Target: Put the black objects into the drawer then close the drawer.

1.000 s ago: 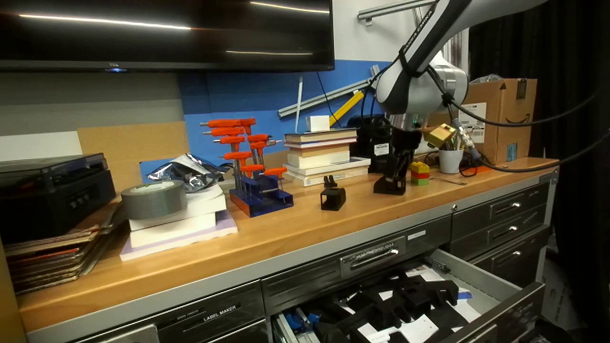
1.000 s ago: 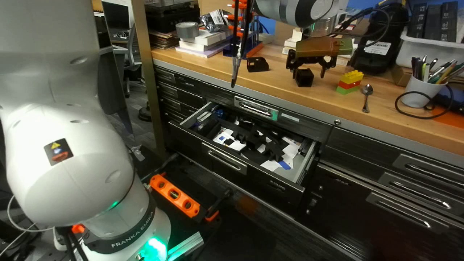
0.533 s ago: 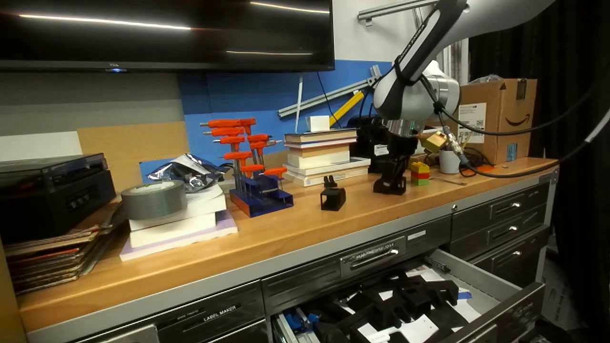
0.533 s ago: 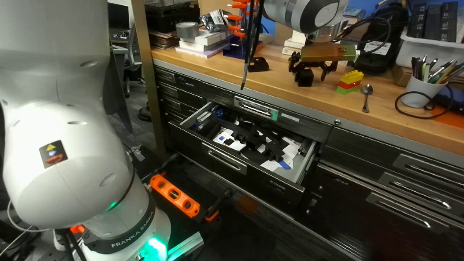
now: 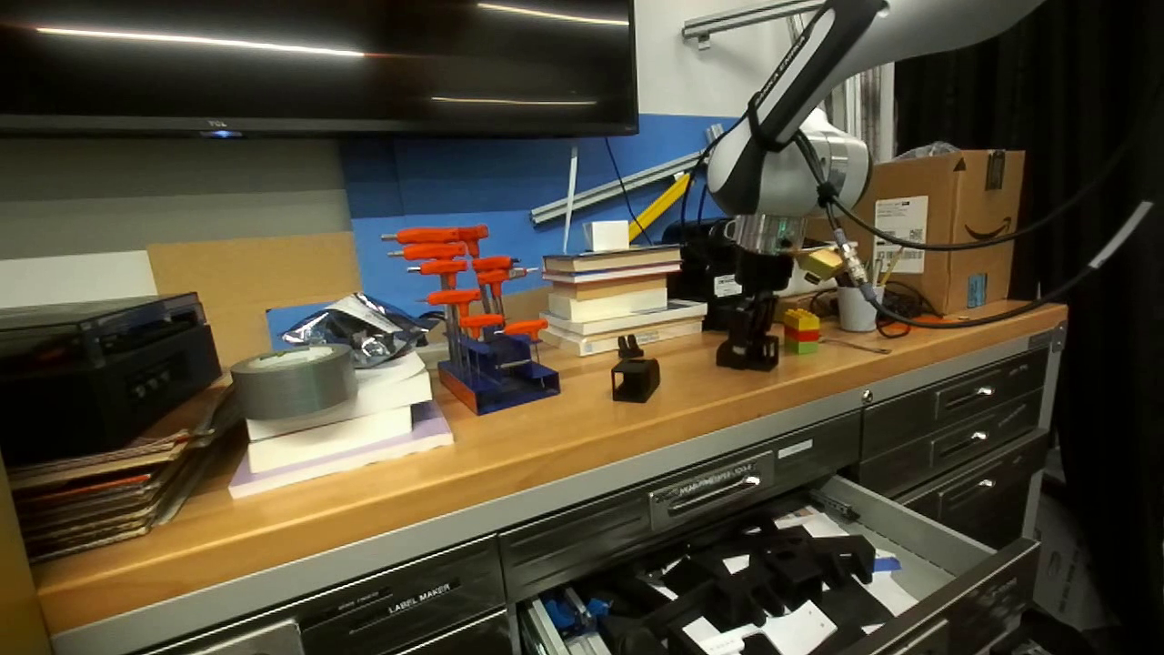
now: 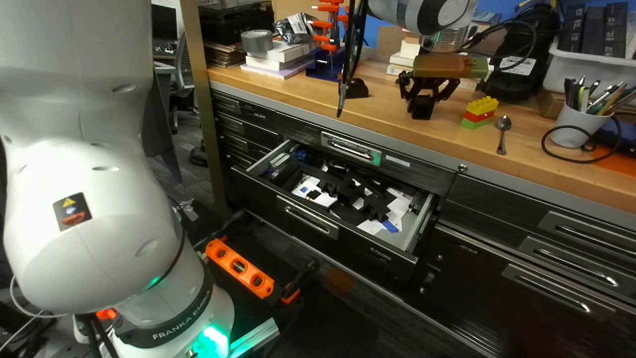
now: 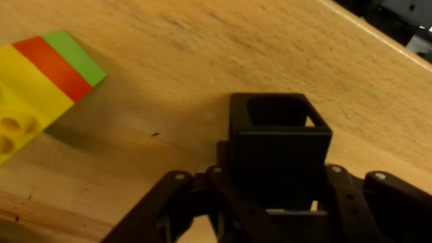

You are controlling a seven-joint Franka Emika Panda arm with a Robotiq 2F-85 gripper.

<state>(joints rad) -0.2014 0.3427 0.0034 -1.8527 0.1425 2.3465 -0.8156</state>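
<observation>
wooden bench point(image 5: 564, 428) over pulled-out drawer point(image 6: 357, 243) | gripper point(image 6: 422, 100) clamped on hollow black block point(image 7: 281, 148), toy bricks point(image 7: 47, 76) nearby | another black piece point(image 5: 636, 379) on bench near orange-handled tools point(image 5: 453, 297) | black parts point(image 5: 846, 557) inside drawer

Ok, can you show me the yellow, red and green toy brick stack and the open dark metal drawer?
Toy brick stack point(image 7: 37, 91): in the wrist view, on its yellow side.
Open metal drawer point(image 6: 353, 247): in an exterior view, on its front panel.
</observation>
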